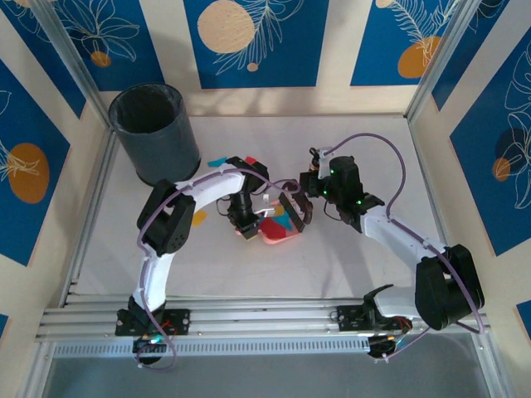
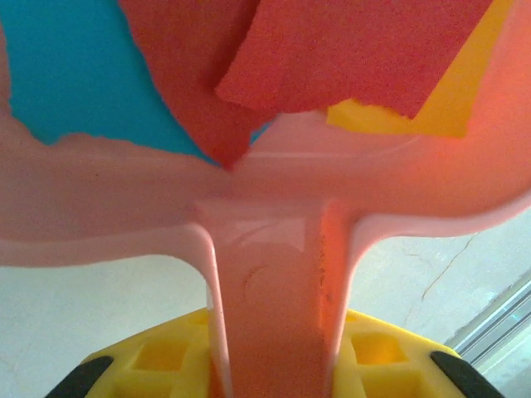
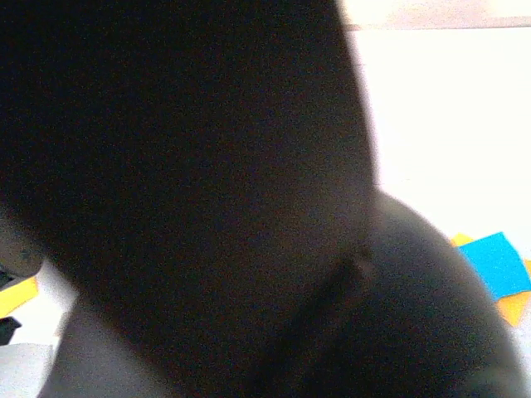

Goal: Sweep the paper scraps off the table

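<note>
Left wrist view: the left gripper (image 2: 274,369) clenched the handle of a pink dustpan (image 2: 274,191), with red, cyan and yellow paper scraps (image 2: 348,50) heaped just ahead of it. Close beside it, the right gripper (image 1: 306,174) was clamped on a dark brush. A few loose bits lay on the table (image 1: 249,274) nearby.

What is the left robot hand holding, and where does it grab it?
The left gripper holds the pink dustpan by its handle.
</note>
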Controlling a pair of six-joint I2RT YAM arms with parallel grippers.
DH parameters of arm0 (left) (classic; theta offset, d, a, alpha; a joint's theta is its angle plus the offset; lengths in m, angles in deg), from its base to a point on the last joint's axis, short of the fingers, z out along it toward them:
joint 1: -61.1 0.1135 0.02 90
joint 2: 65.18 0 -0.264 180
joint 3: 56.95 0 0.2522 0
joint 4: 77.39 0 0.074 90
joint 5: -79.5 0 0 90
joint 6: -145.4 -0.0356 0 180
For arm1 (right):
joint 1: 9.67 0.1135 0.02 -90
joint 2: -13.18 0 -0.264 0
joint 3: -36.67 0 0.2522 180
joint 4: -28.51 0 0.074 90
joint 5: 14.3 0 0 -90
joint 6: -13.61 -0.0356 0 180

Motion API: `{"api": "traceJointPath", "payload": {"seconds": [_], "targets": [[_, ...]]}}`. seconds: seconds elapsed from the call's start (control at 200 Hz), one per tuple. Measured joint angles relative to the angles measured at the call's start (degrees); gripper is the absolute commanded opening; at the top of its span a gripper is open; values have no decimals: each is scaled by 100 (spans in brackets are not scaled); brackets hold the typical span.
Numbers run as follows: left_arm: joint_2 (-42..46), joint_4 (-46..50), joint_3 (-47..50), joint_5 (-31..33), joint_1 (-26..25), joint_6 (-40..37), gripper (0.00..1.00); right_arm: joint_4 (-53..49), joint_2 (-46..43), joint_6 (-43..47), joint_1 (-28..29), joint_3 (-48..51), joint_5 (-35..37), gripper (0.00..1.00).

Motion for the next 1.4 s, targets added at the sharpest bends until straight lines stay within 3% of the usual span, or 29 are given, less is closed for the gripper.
{"api": "traceJointPath", "payload": {"seconds": [0.72,1.18,1.4], "targets": [[31,-286,76,-33,0,2,0,-203,-431,-129,-87,96,70,0],[892,-883,654,114,2,184,0,-398,-1250,-120,-138,284,1154,0],[1488,-1172,704,-87,72,345,0,-557,-1296,-79,-367,293,1296,0]]}}
